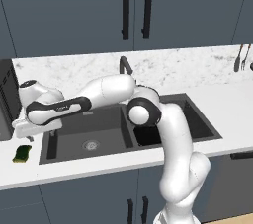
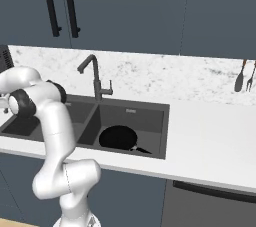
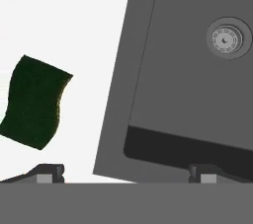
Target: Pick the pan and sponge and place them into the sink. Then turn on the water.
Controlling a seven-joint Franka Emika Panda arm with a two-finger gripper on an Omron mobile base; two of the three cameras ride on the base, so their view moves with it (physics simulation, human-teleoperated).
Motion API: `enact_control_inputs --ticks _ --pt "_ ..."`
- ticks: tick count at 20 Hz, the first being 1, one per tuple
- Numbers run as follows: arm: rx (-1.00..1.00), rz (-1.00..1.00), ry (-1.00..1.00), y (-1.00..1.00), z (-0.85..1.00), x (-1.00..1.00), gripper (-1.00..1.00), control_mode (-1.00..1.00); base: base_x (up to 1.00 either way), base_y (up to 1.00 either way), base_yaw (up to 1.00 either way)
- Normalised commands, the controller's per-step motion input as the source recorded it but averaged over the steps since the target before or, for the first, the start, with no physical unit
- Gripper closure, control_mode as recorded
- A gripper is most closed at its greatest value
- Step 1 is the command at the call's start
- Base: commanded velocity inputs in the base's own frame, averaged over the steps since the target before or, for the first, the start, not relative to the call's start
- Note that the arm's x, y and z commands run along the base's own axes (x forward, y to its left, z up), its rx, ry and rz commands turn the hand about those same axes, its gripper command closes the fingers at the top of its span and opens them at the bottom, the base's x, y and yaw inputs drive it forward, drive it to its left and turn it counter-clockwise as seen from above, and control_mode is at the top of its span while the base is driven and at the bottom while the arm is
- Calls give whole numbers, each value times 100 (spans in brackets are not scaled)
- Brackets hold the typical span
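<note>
The sponge [image 1: 22, 154] lies on the white counter just left of the sink [image 1: 74, 158], its dark green side up in the hand view [image 3: 34, 102]. My gripper [image 1: 35, 131] hangs over the left rim of the left basin, a little above and to the right of the sponge. It is open, its fingertips [image 3: 49, 172] wide apart with nothing between them [image 3: 127, 173]. The black pan [image 2: 118, 137] lies in the right basin of the sink [image 2: 155, 121]. The left basin holds just its round drain [image 3: 225, 38]. No water runs from the dark faucet [image 2: 92, 73].
A black appliance [image 1: 7, 99] stands on the counter left of the sponge. Utensils [image 2: 245, 76] hang on the marble backsplash at far right. Dark cabinets with black handles [image 1: 126, 7] hang above. The arm's elbow [image 1: 143, 112] reaches across the sink's divider.
</note>
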Motion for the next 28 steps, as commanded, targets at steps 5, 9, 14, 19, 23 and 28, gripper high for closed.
enact_control_inputs --ticks 5,9,14,19,23,28 --pt "0 0 0 24 -13 0 -100 -100 0 0 0" --pt "0 -1 0 34 -13 0 -100 -100 0 0 0" --pt "0 -3 0 40 -14 0 -100 -100 0 0 0" --pt "0 -3 0 34 -15 0 -100 -100 0 0 0" --pt "0 -2 0 21 -23 0 -100 -100 0 0 0" --pt "0 -2 1 16 -27 0 -100 -100 0 0 0"
